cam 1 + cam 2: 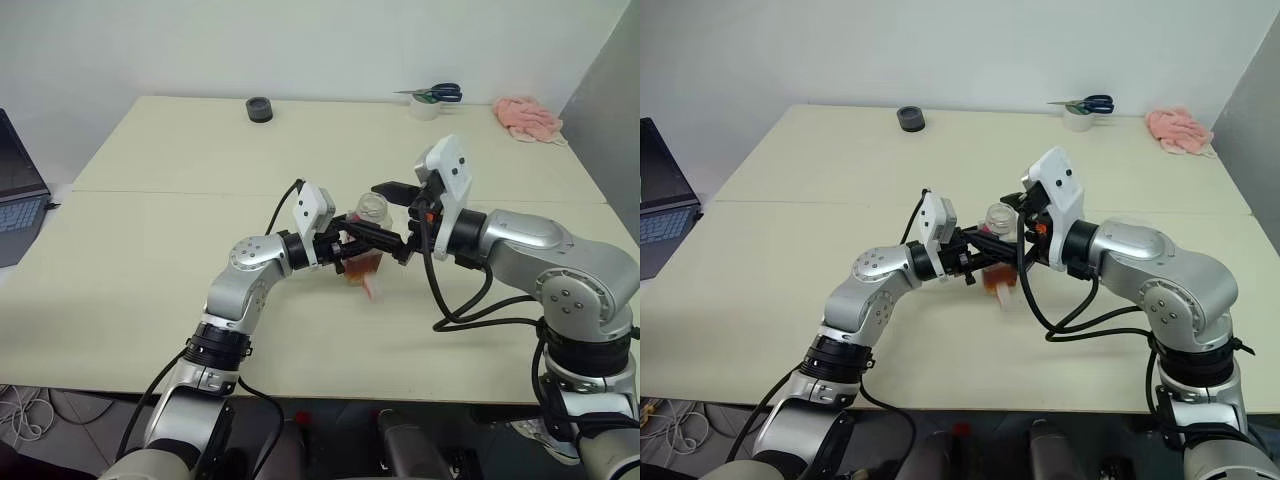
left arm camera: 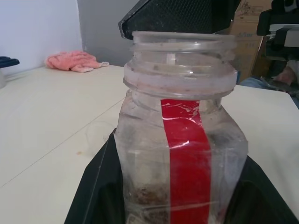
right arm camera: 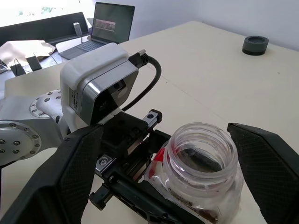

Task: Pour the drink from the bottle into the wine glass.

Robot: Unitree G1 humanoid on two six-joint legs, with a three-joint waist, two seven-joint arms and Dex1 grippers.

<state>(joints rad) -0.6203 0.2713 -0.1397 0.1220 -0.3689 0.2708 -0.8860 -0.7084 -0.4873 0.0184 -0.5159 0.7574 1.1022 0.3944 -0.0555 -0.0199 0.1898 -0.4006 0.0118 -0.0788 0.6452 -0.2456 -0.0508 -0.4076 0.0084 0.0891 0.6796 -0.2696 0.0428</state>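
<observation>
Centre frame, the left gripper (image 1: 352, 250) is clamped on the uncapped bottle (image 1: 367, 240), upright above the table (image 1: 150, 290). Right gripper (image 3: 170, 186) fingers stand apart either side of its neck. Farther back: black ring (image 1: 259, 109), scissors (image 1: 437, 94), pink cloth (image 1: 527, 117).

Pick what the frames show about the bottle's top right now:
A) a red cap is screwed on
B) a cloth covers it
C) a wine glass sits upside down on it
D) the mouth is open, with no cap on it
D: the bottle, held in the left gripper, shows a bare threaded neck and open mouth, with the right gripper spread around it.
</observation>
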